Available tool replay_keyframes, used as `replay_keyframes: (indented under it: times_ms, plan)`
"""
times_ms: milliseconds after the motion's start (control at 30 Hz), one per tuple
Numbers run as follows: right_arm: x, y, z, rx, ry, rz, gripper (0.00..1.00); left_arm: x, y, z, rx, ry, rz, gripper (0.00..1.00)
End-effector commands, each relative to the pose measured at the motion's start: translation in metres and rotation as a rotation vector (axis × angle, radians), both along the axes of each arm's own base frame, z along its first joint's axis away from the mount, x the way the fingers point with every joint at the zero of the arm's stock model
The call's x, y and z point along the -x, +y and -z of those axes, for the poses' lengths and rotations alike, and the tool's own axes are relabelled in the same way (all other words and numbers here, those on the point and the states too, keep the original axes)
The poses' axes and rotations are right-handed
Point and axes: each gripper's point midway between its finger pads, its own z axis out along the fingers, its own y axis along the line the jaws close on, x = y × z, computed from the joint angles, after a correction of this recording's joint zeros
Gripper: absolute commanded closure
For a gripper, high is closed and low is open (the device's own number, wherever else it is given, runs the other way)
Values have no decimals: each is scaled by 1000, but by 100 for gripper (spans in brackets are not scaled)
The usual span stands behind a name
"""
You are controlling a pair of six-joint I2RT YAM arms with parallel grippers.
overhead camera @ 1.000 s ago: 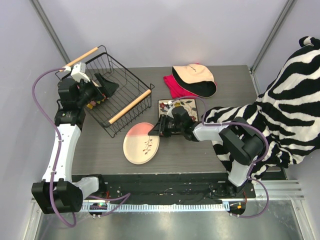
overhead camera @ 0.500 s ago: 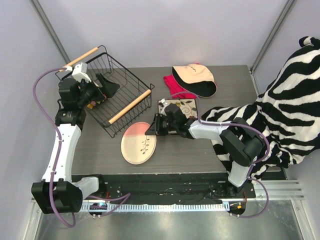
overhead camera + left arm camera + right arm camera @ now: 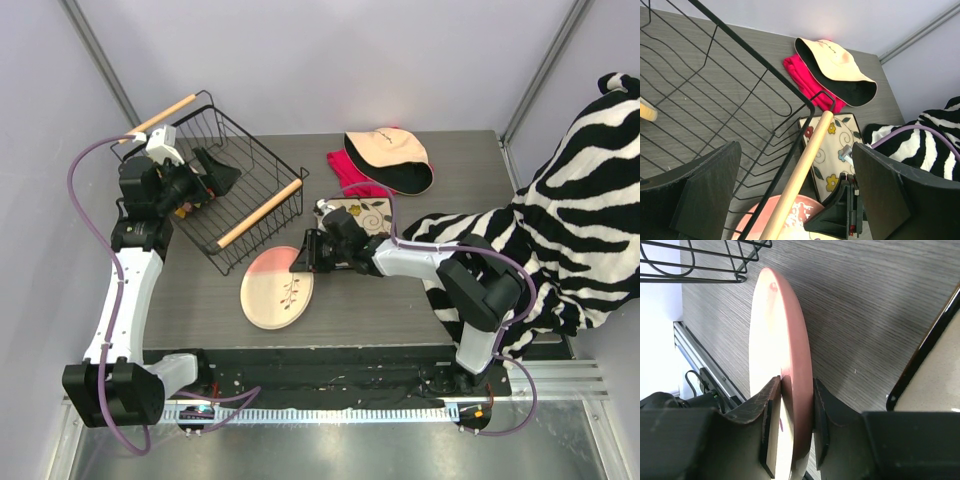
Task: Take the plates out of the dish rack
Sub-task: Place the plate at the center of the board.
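Robotics test cell, seen from my remote station: my left arm (image 3: pixel 125 290) and right arm (image 3: pixel 470 290) are mounted on a metal rail (image 3: pixel 330 412) at the edge of a grey wood-grain desk (image 3: pixel 200 300). Bare pale walls (image 3: pixel 350 60), aluminium posts (image 3: pixel 100 60) and looping purple cables (image 3: pixel 72 180) enclose staged household props: a dish rack (image 3: pixel 260 213), a cap (image 3: pixel 385 150) and a zebra-print cloth (image 3: pixel 590 200).

The top external camera looks steeply down over the whole worktop (image 3: pixel 205 300). The right wrist camera sits low and close, the left one higher; all three share the pink plate (image 3: pixel 785 340).
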Motion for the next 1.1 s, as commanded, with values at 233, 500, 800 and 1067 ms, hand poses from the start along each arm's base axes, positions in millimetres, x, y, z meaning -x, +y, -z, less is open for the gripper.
replay_keyframes:
  times_ms: [233,500,800,1067]
  plan:
    - [6,-3,29,133,-11,-38,60,1,-5,-17,-7,-52,27,3]
    - [-1,5,33,144,-20,-26,58,2,-7,-18,-8,-54,31,2]
    - [-10,13,42,161,-29,-22,51,2,-8,-18,-9,-55,35,2]
    - [-5,6,56,206,-12,-25,48,2,-9,-18,-9,-53,38,2]
